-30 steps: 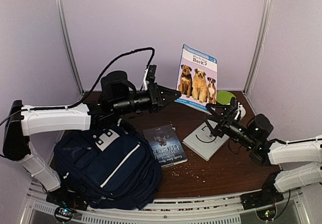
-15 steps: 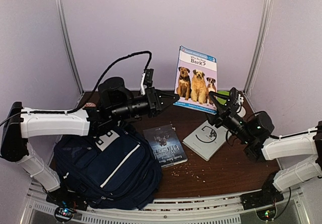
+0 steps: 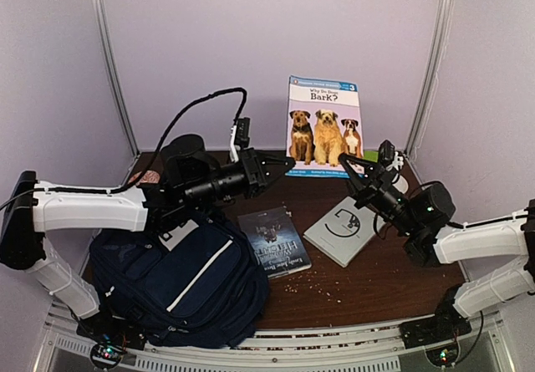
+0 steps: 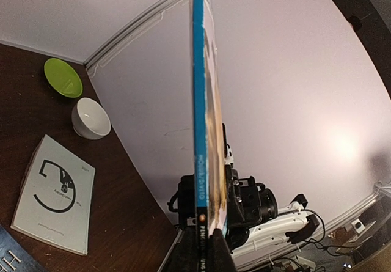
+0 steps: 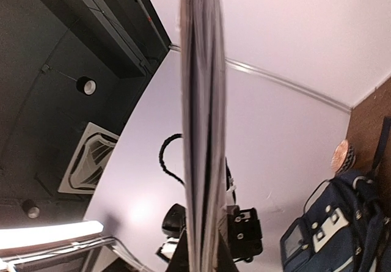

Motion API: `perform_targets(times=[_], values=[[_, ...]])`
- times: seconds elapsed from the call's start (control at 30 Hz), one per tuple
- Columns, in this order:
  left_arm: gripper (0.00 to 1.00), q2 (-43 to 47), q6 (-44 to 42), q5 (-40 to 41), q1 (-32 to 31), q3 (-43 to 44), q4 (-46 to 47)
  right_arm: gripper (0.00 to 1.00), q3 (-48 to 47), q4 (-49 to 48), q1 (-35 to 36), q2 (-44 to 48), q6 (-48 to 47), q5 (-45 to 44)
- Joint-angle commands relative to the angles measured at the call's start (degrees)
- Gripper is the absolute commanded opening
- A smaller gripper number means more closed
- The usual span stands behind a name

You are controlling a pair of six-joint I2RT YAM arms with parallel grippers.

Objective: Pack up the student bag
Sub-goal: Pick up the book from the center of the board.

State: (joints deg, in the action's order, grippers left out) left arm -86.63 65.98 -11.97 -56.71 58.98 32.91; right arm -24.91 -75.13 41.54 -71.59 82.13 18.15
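The student bag (image 3: pixel 180 280) lies at the desk's (image 3: pixel 376 284) near left, seemingly zipped. Left hand (image 3: pixel 286 165) and right hand (image 3: pixel 359 175) both clamp the dog book (image 3: pixel 324 121) upright, probably steadying it for packing.

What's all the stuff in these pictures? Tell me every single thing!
backpack: 1, navy blue with a white patch and stripe, front left of the table
dog book: 1, three dogs on the cover, upright at the back, held by both hands
dark book: 1, blue-black, flat mid-table
pale book: 1, greyish white with a black curl, flat, right of the dark book
green bowl: 1, back right
white bowl: 1, beside the green bowl
crumbs: many, pale, front middle
table: 1, dark brown
left hand: 1, black, gripping the dog book's lower left
right hand: 1, black, gripping its lower right
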Motion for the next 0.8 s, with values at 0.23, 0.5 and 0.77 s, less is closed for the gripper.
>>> perform_targets(times=[0.23, 0.5, 0.77], values=[[0.61, 7.7, -9.9, 5.9, -0.8, -1.8, -11.1, 0.00, -3.5, 28.0, 0.8, 14.0, -15.1, -2.9], [0.94, 18.9, -27.4, 27.5, -7.0, 0.6, -49.6, 0.00, -4.7, 60.4, 1.0, 28.2, -30.9, -8.9], [0.89, 8.8, -34.5, 31.7, -19.3, 6.8, -77.7, 0.00, 2.8, 77.3, 1.1, 40.6, -34.9, -11.9]])
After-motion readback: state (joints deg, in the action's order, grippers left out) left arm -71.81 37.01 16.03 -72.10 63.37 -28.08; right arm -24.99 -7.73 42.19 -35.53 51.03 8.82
